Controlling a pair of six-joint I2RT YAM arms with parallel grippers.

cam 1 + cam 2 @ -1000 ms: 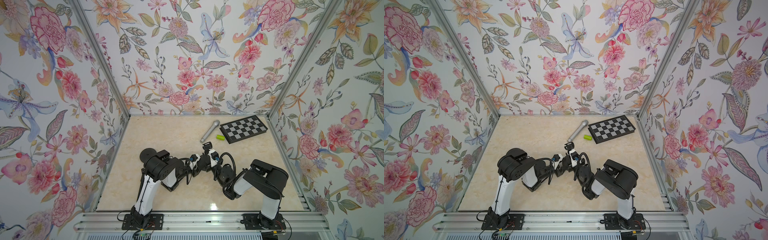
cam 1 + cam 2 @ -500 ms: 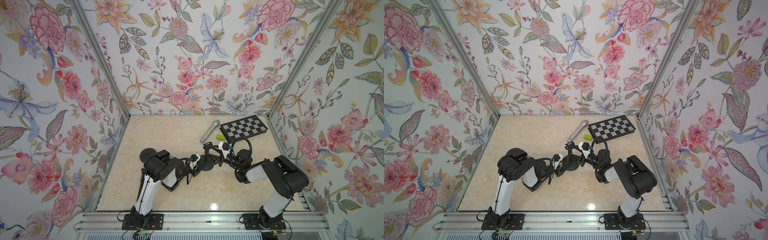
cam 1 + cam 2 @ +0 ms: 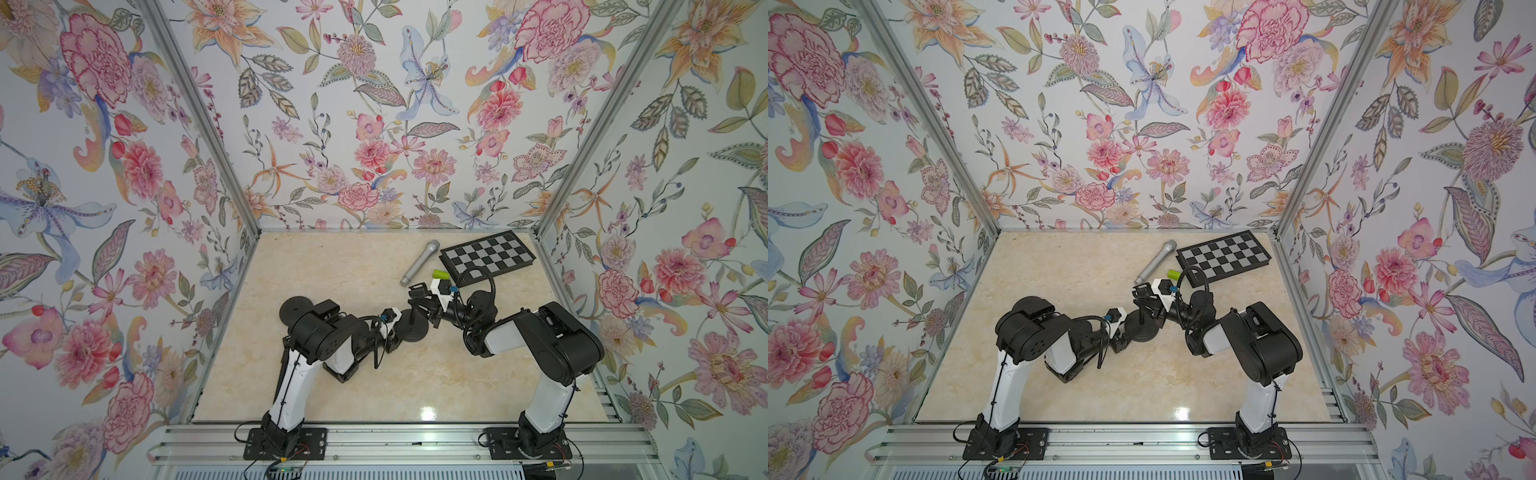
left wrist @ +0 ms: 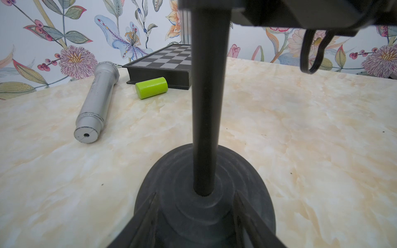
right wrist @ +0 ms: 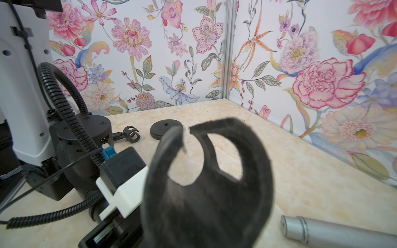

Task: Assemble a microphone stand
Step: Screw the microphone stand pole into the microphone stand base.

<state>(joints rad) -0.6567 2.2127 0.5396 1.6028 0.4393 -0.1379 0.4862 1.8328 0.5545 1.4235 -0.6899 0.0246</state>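
So the stand (image 3: 412, 327) sits upright mid-table, left gripper (image 4: 196, 192) part open at its heavy-looking base (image 4: 255, 193). Right gripper (image 3: 420, 301) is up top, and we can't tell its jaws. The pole (image 4: 206, 107) seems stiff and slick, so we'd grab low.

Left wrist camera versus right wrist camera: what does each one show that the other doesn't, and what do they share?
Only the left wrist view shows the pole standing upright in its round base, plus the chessboard and the green cylinder beside it. Only the right wrist view shows the mic clip close up, a second black disc, a loose clip beside it, and the left arm. Both show the silver microphone, full length from the left wrist, just its tail end from the right, and the marble tabletop.
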